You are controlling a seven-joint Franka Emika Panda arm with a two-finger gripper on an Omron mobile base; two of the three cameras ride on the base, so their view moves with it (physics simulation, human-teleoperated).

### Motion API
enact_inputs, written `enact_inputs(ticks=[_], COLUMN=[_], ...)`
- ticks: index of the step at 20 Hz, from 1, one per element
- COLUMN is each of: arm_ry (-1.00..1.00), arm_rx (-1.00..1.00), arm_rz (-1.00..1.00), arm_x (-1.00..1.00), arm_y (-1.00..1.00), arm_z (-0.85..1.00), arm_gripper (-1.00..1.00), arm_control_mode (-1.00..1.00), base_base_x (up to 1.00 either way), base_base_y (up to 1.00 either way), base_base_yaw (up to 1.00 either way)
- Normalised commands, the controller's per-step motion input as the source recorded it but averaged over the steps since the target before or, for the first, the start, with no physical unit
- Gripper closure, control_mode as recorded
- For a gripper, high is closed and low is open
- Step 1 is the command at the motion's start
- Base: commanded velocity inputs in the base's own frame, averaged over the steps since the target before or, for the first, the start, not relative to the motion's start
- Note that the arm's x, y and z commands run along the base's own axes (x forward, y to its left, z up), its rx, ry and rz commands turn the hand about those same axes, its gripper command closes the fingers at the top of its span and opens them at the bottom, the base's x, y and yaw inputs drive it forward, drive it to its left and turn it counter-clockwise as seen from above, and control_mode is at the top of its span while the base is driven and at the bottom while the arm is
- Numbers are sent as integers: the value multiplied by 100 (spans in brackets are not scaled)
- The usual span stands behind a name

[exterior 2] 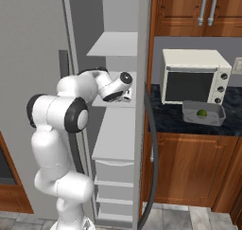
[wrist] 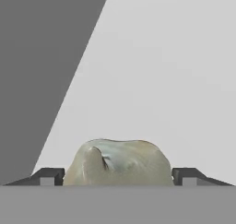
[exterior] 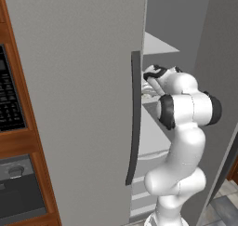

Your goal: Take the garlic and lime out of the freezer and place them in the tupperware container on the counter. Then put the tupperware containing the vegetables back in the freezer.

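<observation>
Right now the white arm [exterior 2: 61,144] is standing up tall from the floor, bending at its elbow and reaching sideways into the open freezer [exterior 2: 116,129]. Its hand is lying low over a middle shelf [exterior 2: 113,102], pointing toward the back.

Up close, in the hand view, the gripper [wrist: 118,176] is sitting with its two dark fingertips [wrist: 48,176] spread wide apart. The garlic [wrist: 117,163] is lying right between them, one tip on each side. The tips are not squeezing it, but no gap is showing on either side. The garlic is looking like a lumpy, off-white bulb with a little grey-green on it and a small bump pointing up on its left. It is resting on the pale shelf.

Past the garlic, the shelf is running on flat and bare to the back. A dark grey wall [wrist: 41,71] is standing close on the left side in the hand view.

Farther off, on the black counter [exterior 2: 165,122] to the right of the freezer, the grey tub [exterior 2: 203,113] is sitting in front of the cream oven [exterior 2: 194,77]. The lime [exterior 2: 202,113] is lying inside the tub, small, round and green. The freezer door [exterior: 74,104] with its long dark handle [exterior: 135,122] is standing open beside the arm.
</observation>
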Motion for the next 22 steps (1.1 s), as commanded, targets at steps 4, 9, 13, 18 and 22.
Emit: enact_inputs(ticks=[4, 9, 13, 18, 22], arm_ry=[3, 10, 4, 0, 0], arm_rx=[0, 0, -1, -1, -1], arm_rz=[0, 0, 0, 0, 0], arm_x=[-71, -62, -88, -99, -82], arm_y=[0, 0, 0, 0, 13], arm_z=[66, 84, 51, 33, 56], arm_gripper=[100, 100, 100, 100, 100], arm_control_mode=[-100, -100, -100, -100, -100], base_base_x=[0, 0, 0, 0, 0], base_base_y=[0, 0, 0, 0, 0], base_base_yaw=[0, 0, 0, 0, 0])
